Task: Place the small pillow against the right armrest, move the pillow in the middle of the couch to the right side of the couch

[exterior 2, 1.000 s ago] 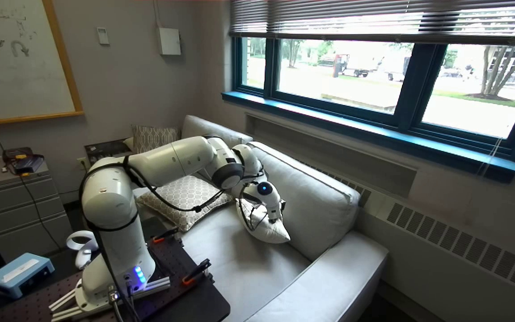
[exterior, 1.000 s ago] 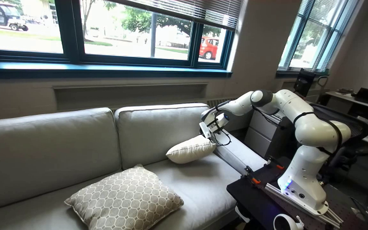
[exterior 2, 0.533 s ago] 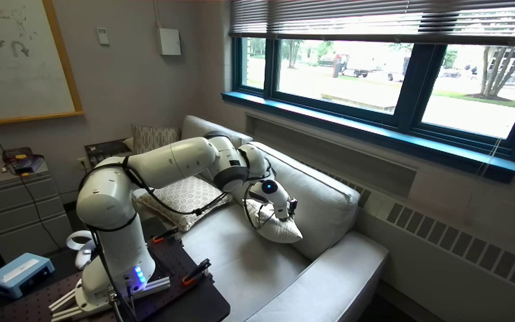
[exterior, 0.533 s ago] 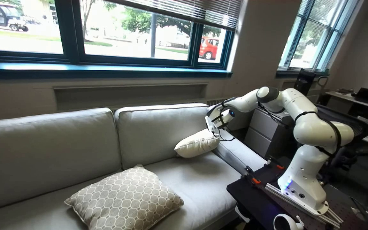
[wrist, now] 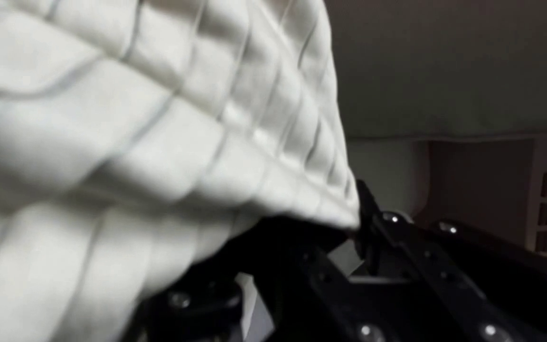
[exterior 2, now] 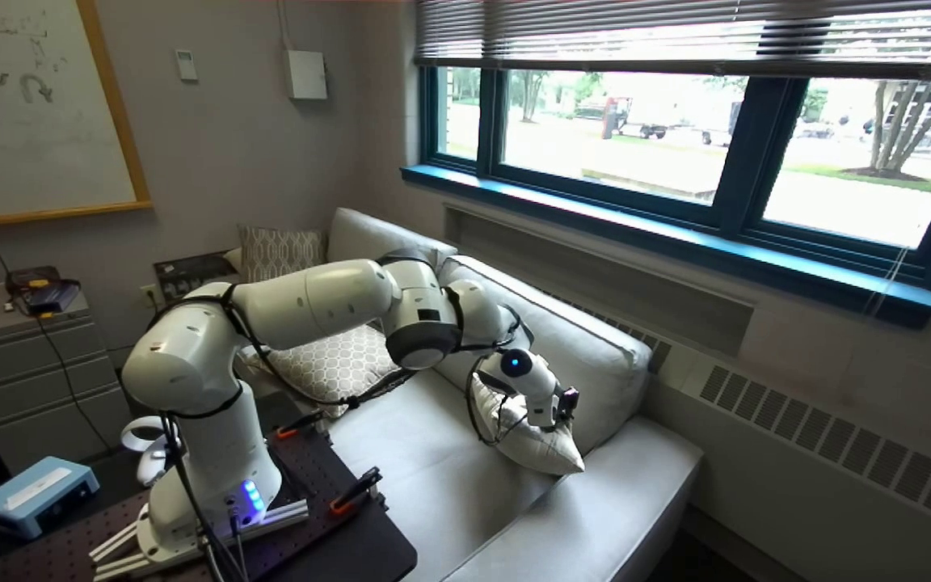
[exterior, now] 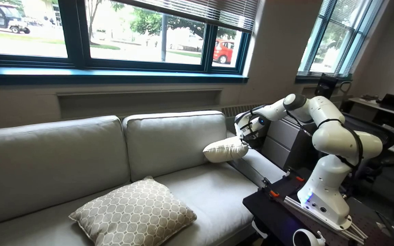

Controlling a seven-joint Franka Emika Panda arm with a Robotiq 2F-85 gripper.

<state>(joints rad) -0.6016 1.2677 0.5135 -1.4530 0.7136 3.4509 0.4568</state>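
- Gripper [wrist: 353,229]: clamped on the edge of the small pillow [exterior: 224,151].
- Small pillow: at the couch's [exterior: 197,188] back right corner, near the right armrest [exterior 2: 595,501]; contact between them unclear.
- Patterned pillow [exterior: 135,212]: flat, mid-couch, toward front edge.

White robot arm [exterior 2: 316,307] arches outward, wrist [exterior 2: 537,384] tilted downward, black gripper [wrist: 356,229] at its end, fingers [wrist: 369,213] pinched together

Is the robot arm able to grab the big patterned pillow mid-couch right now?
No: its gripper is shut on the small pillow. Otherwise the way looks free, with nothing seen lying on the big patterned pillow.
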